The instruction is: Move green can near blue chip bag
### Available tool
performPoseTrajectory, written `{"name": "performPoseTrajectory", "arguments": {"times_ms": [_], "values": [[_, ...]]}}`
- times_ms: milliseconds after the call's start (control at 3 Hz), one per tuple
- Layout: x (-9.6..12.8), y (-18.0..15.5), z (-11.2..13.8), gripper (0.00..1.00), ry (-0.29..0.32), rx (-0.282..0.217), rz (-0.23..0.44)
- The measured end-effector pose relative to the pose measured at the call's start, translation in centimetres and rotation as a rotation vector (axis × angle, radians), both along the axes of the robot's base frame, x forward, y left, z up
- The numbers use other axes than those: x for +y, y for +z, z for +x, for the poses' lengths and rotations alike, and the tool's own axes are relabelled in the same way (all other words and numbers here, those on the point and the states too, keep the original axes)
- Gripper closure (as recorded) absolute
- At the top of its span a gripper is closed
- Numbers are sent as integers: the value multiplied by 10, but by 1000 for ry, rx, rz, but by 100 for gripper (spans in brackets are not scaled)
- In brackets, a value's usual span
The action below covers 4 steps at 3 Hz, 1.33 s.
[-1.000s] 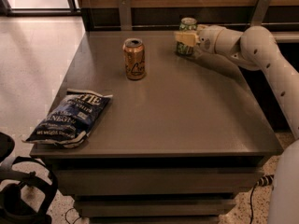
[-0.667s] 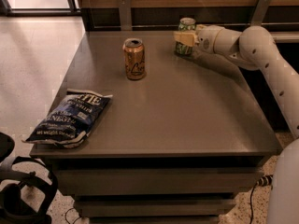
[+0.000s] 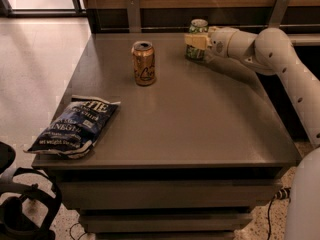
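Observation:
The green can stands upright at the far right of the table top, green and white with a silver top. My gripper reaches in from the right on a white arm and is closed around the can's middle. The blue chip bag lies flat at the front left corner of the table, dark blue with white lettering. It is far from the can, across the table.
An orange-gold can with script lettering stands upright between the green can and the bag, left of the gripper. The grey table backs onto a wooden wall with metal brackets. Black equipment sits on the floor at the lower left.
The gripper and the green can have shifted slightly to the left. The orange-gold can and the bag have not moved.

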State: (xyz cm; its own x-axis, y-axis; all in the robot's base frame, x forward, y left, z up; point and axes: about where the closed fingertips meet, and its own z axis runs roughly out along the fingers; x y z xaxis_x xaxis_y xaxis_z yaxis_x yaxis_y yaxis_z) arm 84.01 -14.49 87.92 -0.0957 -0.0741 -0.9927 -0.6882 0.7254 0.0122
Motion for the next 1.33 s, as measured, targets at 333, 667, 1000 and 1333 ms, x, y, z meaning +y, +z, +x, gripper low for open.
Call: {"name": "performPoseTrajectory", "arguments": {"times_ms": [333, 667, 1000, 1333], "values": [[-2, 10, -8, 100, -4, 2, -22], [-7, 29, -25, 100, -10, 5, -55], [-9, 52, -47, 100, -1, 1, -80], [-3, 74, -77, 100, 27, -9, -97]]}}
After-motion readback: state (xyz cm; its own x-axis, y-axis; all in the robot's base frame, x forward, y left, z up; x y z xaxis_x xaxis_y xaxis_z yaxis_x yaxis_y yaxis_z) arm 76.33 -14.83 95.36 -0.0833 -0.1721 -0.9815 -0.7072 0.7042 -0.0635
